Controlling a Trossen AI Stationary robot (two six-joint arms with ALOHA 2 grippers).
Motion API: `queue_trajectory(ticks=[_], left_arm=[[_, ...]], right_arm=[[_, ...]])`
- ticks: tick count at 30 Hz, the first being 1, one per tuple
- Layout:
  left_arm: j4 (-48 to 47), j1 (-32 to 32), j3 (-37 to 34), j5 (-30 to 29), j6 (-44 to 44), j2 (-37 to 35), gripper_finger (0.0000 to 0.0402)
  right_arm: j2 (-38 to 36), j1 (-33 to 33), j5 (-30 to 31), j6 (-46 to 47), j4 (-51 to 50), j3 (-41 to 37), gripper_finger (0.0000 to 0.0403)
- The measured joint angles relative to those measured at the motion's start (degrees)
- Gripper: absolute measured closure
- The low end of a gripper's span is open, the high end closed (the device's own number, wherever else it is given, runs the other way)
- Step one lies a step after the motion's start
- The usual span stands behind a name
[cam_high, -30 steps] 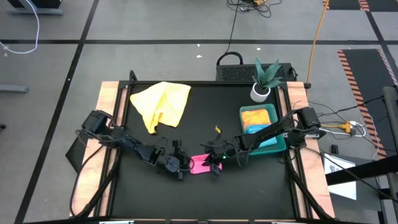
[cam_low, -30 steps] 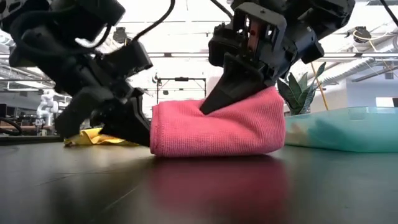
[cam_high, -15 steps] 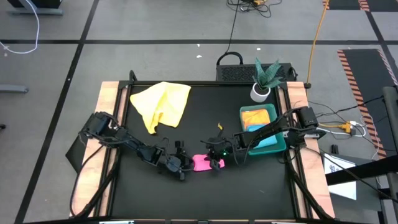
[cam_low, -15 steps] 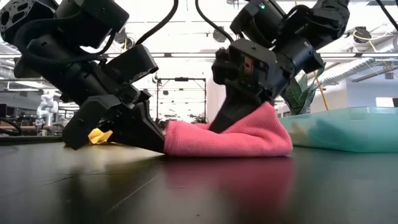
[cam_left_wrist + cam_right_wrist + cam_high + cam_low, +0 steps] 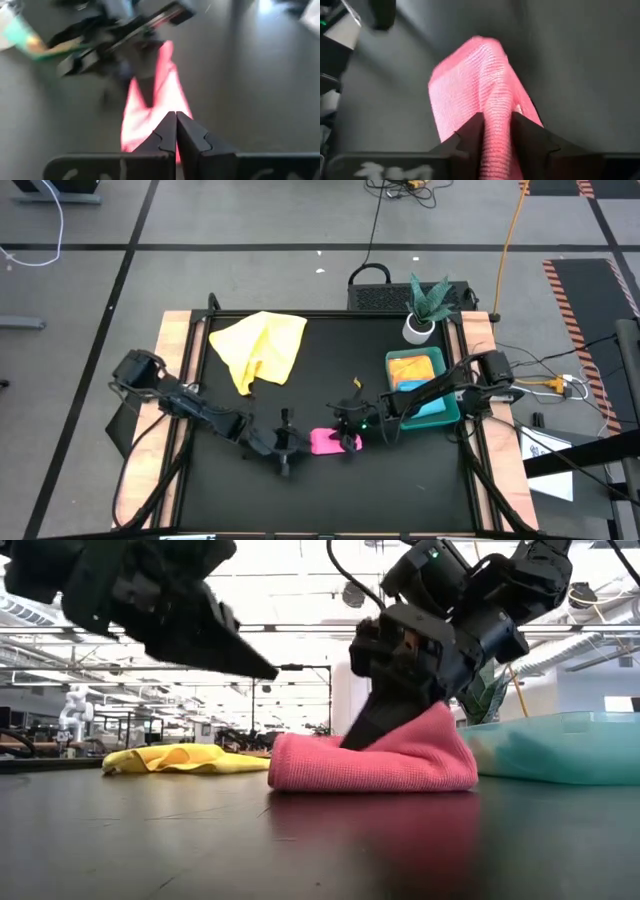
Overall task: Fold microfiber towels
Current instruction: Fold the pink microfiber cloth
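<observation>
- We see a robotics lab in a large industrial hall.
- At twelve o'clock from the table, cables cross a grey concrete floor with taped lines.
- At three o'clock, hazard striping.
- Beyond the table, exposed ceiling beams and bright lights.

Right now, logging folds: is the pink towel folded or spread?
Folded. The pink towel lies as a thick doubled bundle with a rounded edge, the right gripper straddling its top.

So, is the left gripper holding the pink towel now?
No, the left gripper hangs shut and empty above the table, clear of the pink towel.
</observation>
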Motion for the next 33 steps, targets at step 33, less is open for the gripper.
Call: queue_trajectory(ticks=[33], left_arm=[[12.8,8.4,0.4,11.3,-3.9,11.4,0.0396]], right_arm=[[-17.9,8.2,22.6,4.4,1.7,-15.1,0.0402]])
